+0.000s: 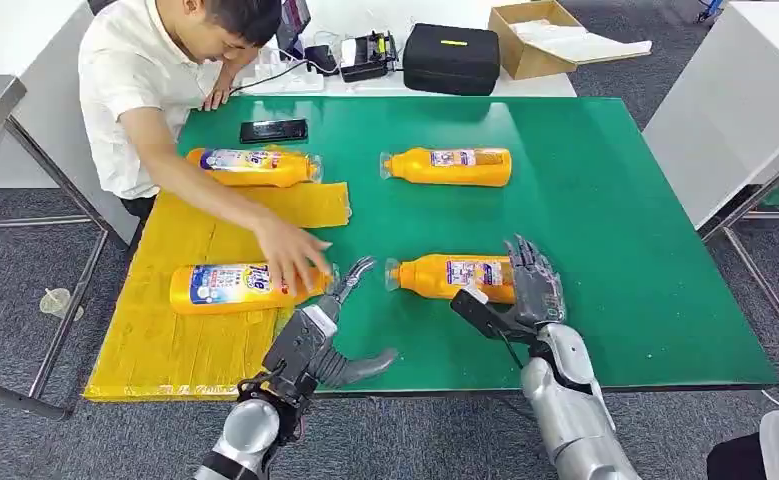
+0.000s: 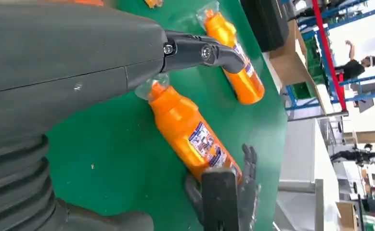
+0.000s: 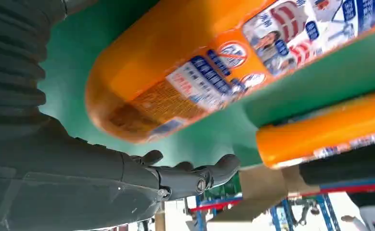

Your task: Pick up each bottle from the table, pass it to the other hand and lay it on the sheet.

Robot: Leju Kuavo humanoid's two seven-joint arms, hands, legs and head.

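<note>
Four orange bottles are seen lying on their sides on the green table [image 1: 615, 250]. Two of them are on the yellow sheet [image 1: 195, 240] at the left part of the table: the far sheet bottle [image 1: 253, 166] rests at the sheet's far edge, and the near sheet bottle [image 1: 235, 288] is touched by a person's hand [image 1: 290, 258], whose arm is stretched over the sheet. The other two are on the bare green surface: the far table bottle [image 1: 447, 166] and the near table bottle [image 1: 452, 277], both with the cap pointing to the sheet.

The right hand [image 1: 531, 285] is placed at the base end of the near table bottle, with the fingers upright and spread behind it. In the right wrist view this bottle [image 3: 214, 62] is seen very close above the fingers, but no closed grip is shown, so the hand is taken as open.

The left hand [image 1: 340, 320] is held between the near sheet bottle and the near table bottle, with fingers apart and nothing inside. In the left wrist view the near table bottle [image 2: 190, 132] is seen beyond it.

A black phone [image 1: 273, 131] is lying on the table near the person, and a black case [image 1: 452, 58] and a cardboard box [image 1: 530, 40] are behind the table.
</note>
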